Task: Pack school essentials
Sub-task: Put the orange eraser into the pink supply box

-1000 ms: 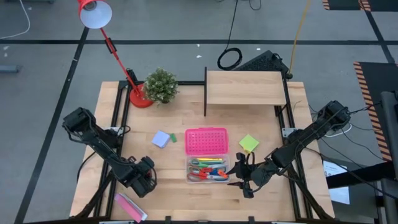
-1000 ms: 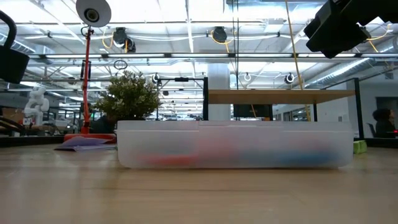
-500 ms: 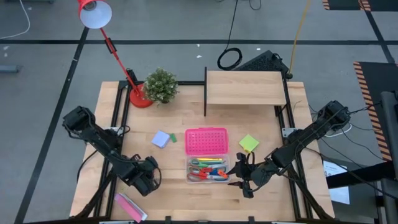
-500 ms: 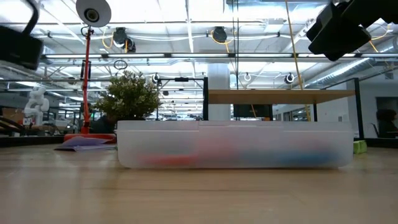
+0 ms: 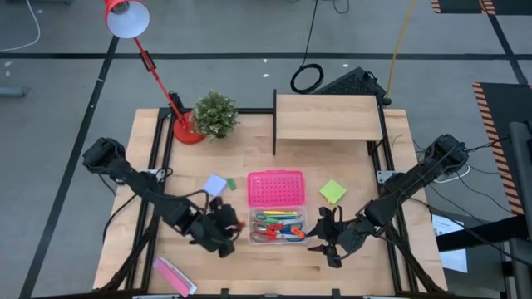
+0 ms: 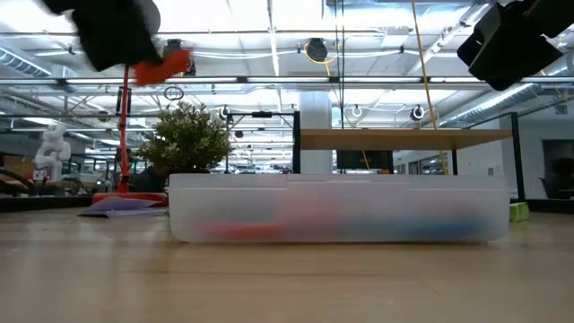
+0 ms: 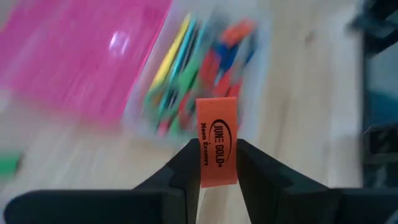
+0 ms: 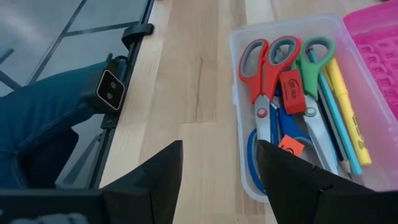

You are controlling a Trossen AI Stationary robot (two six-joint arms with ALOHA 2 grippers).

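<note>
My left claw pinches a small orange rectangular eraser, carried just off the nine o'clock end of the clear plastic box on the wooden worktop. The box holds red-, green- and blue-handled scissors and pencils. My right claw waits spread beside the box's three o'clock end. If I let go too soon, I judge the eraser will bounce off the box rim onto the worktop.
</note>
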